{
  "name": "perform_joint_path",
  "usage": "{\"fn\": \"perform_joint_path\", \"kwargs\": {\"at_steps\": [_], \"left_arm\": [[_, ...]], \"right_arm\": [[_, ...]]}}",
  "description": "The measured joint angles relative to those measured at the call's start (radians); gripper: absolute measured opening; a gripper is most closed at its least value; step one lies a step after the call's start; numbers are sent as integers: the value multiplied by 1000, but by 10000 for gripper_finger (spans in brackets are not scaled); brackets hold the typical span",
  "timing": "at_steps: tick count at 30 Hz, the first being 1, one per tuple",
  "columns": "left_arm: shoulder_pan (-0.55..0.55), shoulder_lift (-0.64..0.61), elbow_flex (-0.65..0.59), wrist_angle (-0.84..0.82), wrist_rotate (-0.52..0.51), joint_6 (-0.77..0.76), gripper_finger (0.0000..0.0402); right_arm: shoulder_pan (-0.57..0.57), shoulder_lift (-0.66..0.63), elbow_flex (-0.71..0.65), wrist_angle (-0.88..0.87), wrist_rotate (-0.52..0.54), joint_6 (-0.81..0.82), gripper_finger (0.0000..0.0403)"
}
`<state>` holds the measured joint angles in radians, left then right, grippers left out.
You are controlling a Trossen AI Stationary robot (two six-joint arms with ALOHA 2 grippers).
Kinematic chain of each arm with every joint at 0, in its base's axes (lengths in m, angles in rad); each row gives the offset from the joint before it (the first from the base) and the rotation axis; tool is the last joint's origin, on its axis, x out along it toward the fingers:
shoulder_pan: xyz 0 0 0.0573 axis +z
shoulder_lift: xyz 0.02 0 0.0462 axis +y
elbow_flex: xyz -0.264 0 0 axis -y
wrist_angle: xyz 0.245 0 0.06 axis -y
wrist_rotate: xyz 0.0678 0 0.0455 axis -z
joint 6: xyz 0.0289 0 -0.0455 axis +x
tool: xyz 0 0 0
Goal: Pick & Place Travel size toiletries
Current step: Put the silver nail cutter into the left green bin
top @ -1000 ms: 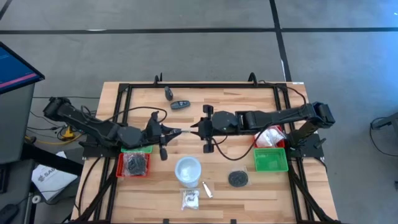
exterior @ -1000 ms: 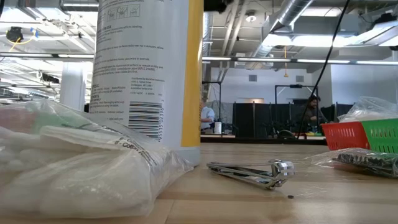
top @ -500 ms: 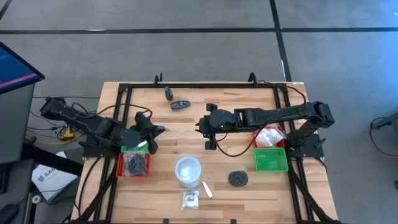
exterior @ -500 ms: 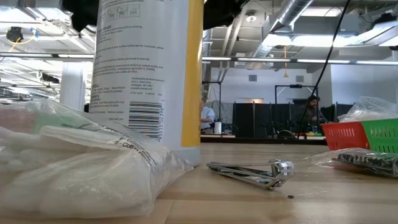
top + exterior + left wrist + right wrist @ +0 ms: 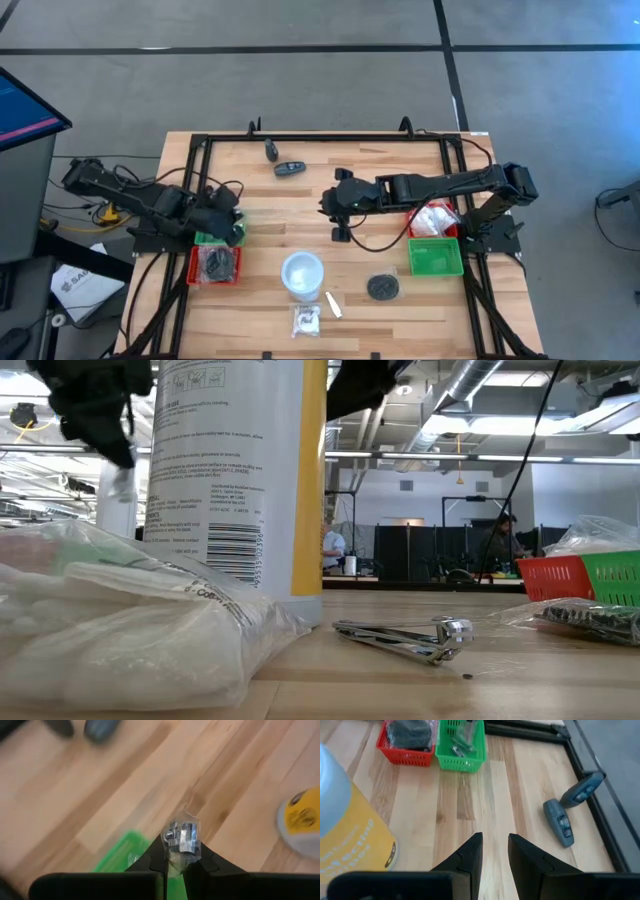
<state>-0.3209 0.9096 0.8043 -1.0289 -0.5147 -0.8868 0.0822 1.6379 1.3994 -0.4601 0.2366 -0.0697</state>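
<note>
The left gripper (image 5: 174,851) is hanging over the green tray (image 5: 212,237) by the table's (image 5: 400,150) left edge, its fingers clamped together on a small silvery piece in a clear wrapper (image 5: 183,837). That same green tray (image 5: 460,742) is sitting right beside a red tray (image 5: 407,742), which is holding a black disc (image 5: 410,731); in the right wrist view, wrapped silvery pieces are lying inside the green one.

The right gripper (image 5: 494,851) is hovering above the middle of the table, fingers standing slightly apart and gripping nothing. Two dark oblong pieces (image 5: 572,810) are lying near the far edge, close to the black frame (image 5: 535,731).

Toward the near edge, the white and yellow container (image 5: 235,475) is standing upright. Just in front of it, silvery nail clippers (image 5: 400,639) are lying flat, with a wrapped white piece (image 5: 130,625) beside them. Another wrapped black disc (image 5: 383,288) is resting further along the near edge, below a second green tray (image 5: 435,256) at the right edge. Behind that tray sits a second red tray (image 5: 412,226) with crinkled white packets in it.
</note>
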Motion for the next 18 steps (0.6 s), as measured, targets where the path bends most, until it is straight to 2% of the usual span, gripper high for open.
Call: {"fn": "perform_joint_path", "kwargs": {"at_steps": [8,12,18], "left_arm": [[44,0,0,-160,119,-70,21],[65,1,0,-221,216,-73,21],[67,4,0,-288,269,-73,22]], "right_arm": [[2,0,0,-65,0,32,83],[2,0,0,-103,0,63,83],[3,0,0,-158,0,91,83]]}}
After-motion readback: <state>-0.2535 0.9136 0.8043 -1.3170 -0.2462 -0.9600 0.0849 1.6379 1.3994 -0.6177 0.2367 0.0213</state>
